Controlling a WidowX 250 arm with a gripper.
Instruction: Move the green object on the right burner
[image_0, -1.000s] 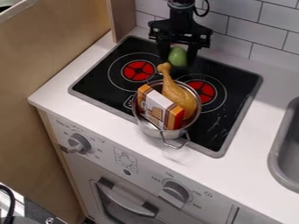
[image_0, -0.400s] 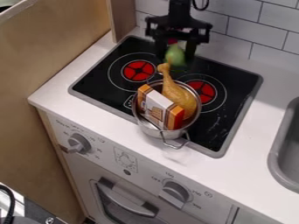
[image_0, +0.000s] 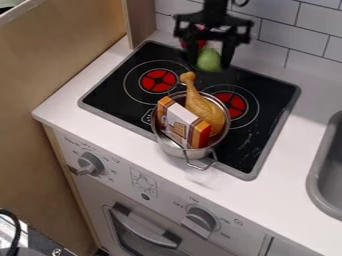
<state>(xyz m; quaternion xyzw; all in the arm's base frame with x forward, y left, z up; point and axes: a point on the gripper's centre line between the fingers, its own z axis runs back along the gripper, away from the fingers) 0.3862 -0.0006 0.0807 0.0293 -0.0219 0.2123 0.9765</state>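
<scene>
The black 2-finger pincer (image_0: 209, 62) holds the round green toy (image_0: 209, 59); dodge the silver metal pot (image_0: 182, 151), lower gently onto the red right burner (image_0: 235, 105).

Small dark print ringed two grey round knobs (image_0: 91, 164) on the white oven front panel (image_0: 170, 194), too small to read surely. A line-drawn sign (image_0: 143, 183) stood between them, and a small circular sign (image_0: 238, 222) beside the right-hand print. Print on the white-and-orange cardboard-like box (image_0: 180, 121) could not be made out.
</scene>
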